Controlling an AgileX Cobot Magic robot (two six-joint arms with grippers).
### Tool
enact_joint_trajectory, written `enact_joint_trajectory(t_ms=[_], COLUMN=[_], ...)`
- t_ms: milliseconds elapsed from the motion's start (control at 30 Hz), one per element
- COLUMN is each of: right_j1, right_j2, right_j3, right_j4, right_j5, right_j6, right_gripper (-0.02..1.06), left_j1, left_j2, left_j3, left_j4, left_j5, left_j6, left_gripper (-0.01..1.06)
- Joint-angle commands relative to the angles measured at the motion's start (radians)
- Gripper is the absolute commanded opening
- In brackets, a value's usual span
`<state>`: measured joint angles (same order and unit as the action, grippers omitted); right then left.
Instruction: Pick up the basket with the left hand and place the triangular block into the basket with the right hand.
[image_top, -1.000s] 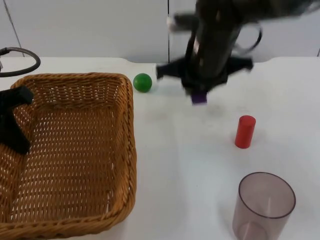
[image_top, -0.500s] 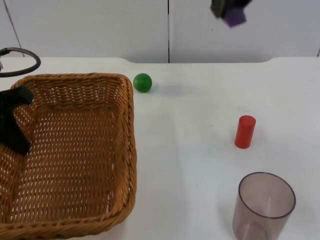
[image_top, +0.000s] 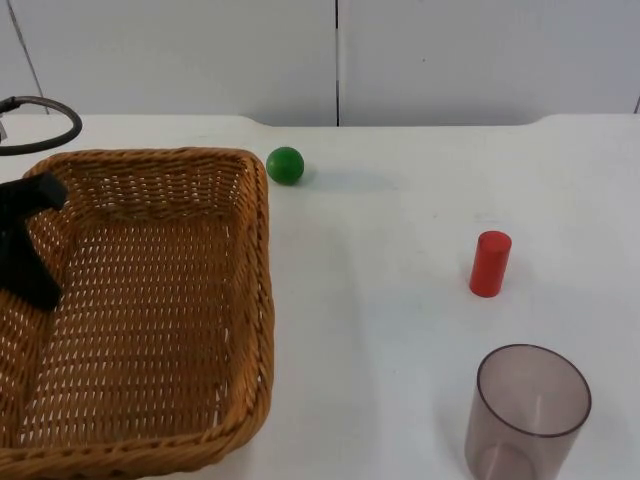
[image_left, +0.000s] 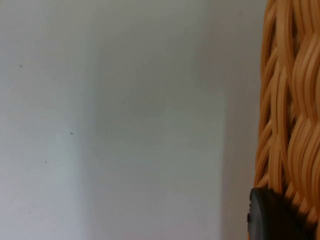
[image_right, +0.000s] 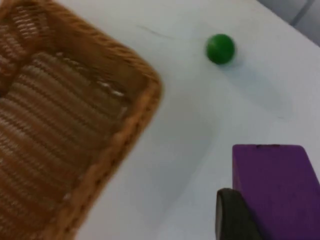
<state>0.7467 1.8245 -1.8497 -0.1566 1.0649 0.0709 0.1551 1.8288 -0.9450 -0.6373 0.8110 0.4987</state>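
Top view first, taken from the left edge across: the left gripper (image_top: 25, 245) sits at the left rim of the wicker basket (image_top: 150, 310), one black finger inside the basket against its wall, and it looks closed on that rim, though the outer finger cannot be made out from above. The basket lies at the left of the white table (image_top: 400, 300), its floor bare. Just past the basket's far right corner, near but not touching it, lies a green ball (image_top: 285, 165). Further right, well apart from the ball, a red cylinder (image_top: 490, 263) stands upright. Nearer the camera and a little further right stands a clear, brownish cup (image_top: 528, 410), upright and mouth up, near the red cylinder but apart from it. Behind the table runs the grey partition wall (image_top: 200, 50). Left wrist view: woven strands of the basket's rim (image_left: 290, 100) run close beside the camera, with a black fingertip (image_left: 272, 215) pressed against them and the bare table beyond. Right wrist view: the right gripper (image_right: 250, 210) holds a purple block (image_right: 275, 190), a black fingertip touching the block's side; the block hangs above the table, outside the basket.
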Motion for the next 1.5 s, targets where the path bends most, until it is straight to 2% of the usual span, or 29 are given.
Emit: enact_joint_trajectory(t_ms=[0,133,233,267,367,533,633,700,800,833,933,967,1000,1033,1100,1200,1367,1467], right_j1=[0.030,0.069,0.102,0.102,0.127,0.137,0.137,0.137,0.137,0.137,0.135,0.135,0.135,0.132,0.123,0.112,0.049,0.007], right_j2=[0.011,0.048,0.115,0.115,0.187,0.275,0.324,0.337,0.352,0.352,0.346,0.341,0.341,0.331,0.305,0.262,0.129,0.000], right_j3=[0.008,0.048,0.082,0.082,0.089,0.089,0.089,0.089,0.089,0.089,0.089,0.089,0.089,0.089,0.089,0.089,0.091,0.151], right_j4=[0.005,0.005,0.068,0.068,0.092,0.102,0.117,0.117,0.141,0.141,0.136,0.134,0.134,0.134,0.106,0.078,0.072,0.050], right_j5=[-0.039,-0.125,-0.235,-0.235,-0.341,-0.423,-0.466,-0.480,-0.488,-0.488,-0.486,-0.484,-0.484,-0.481,-0.478,-0.462,-0.379,-0.368], right_j6=[-0.016,-0.015,-0.020,-0.020,-0.035,-0.035,-0.035,-0.035,-0.035,-0.035,-0.033,-0.033,-0.033,-0.033,-0.035,-0.033,-0.032,-0.034], right_gripper=[0.00,0.00,0.00,0.00,0.00,0.00,0.07,0.11,0.35,0.35,0.67,0.74,0.74,0.80,0.85,0.84,0.84,0.84], left_j1=[-0.004,-0.004,-0.004,-0.004,-0.004,-0.004,-0.004,-0.004,-0.004,-0.004,-0.004,-0.004,-0.004,-0.004,-0.004,-0.004,-0.004,-0.004], left_j2=[-0.004,-0.004,-0.004,-0.004,-0.004,-0.004,-0.004,-0.004,-0.004,-0.004,-0.004,-0.004,-0.004,-0.004,-0.004,-0.004,-0.004,-0.004], left_j3=[-0.007,-0.007,-0.007,-0.007,-0.007,-0.007,-0.007,-0.007,-0.007,-0.007,-0.007,-0.007,-0.007,-0.007,-0.007,-0.007,-0.007,-0.007], left_j4=[-0.028,-0.028,-0.028,-0.028,-0.028,-0.026,-0.026,-0.026,-0.026,-0.026,-0.026,-0.026,-0.026,-0.026,-0.024,-0.024,-0.024,-0.022], left_j5=[0.013,0.016,0.016,0.016,0.018,0.020,0.020,0.020,0.020,0.020,0.020,0.020,0.020,0.020,0.021,0.022,0.020,0.020], left_j6=[-0.002,0.000,0.000,0.000,0.000,0.000,0.000,0.000,0.000,0.000,0.000,0.000,0.000,0.000,0.000,0.000,0.000,0.012], left_gripper=[0.00,0.00,0.00,0.00,0.00,0.00,0.00,0.00,0.00,0.00,0.00,0.00,0.00,0.00,0.00,0.00,0.00,0.00])
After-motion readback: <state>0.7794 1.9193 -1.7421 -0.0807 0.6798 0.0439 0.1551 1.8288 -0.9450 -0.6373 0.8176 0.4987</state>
